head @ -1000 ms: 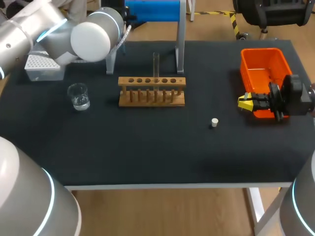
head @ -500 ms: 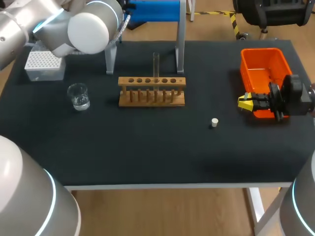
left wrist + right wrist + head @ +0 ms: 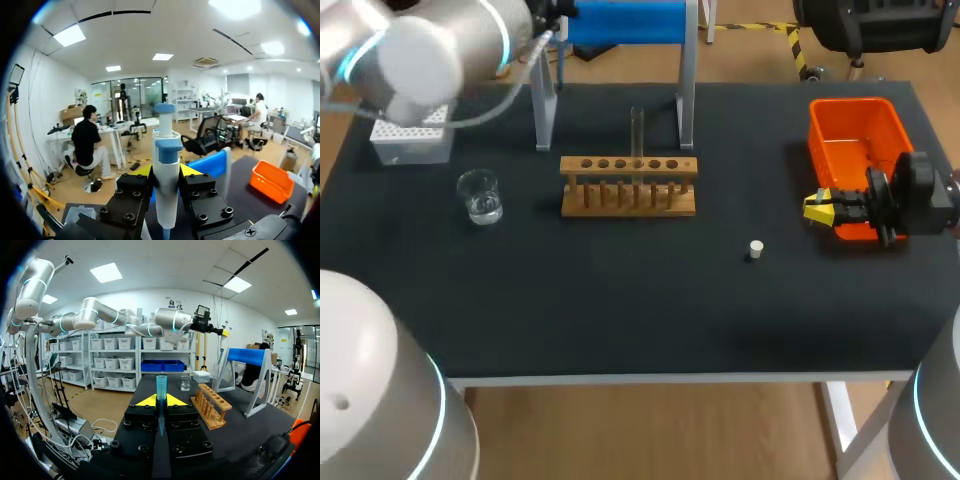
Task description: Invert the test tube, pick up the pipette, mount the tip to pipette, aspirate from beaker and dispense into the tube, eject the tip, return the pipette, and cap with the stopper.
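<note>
A white and blue pipette (image 3: 167, 150) stands upright between the yellow tips of my left gripper (image 3: 166, 172), which is shut on it above the back left of the table. A clear test tube (image 3: 637, 130) stands upright in the wooden rack (image 3: 628, 186). My right gripper (image 3: 812, 207) rests by the orange bin (image 3: 855, 135), shut on a blue pipette tip (image 3: 161, 387) that points down between its fingers. The glass beaker (image 3: 480, 195) with some liquid sits left of the rack. A small white stopper (image 3: 756, 248) lies to the rack's front right.
A grey tip box (image 3: 410, 135) sits at the back left, partly under my left arm (image 3: 430, 40). The blue-topped pipette stand (image 3: 625, 22) rises behind the rack. Bare black mat spans the front of the table (image 3: 620, 320).
My left arm has swung leftward and up at the back left corner with the pipette. The right arm and the things on the table have not moved.
</note>
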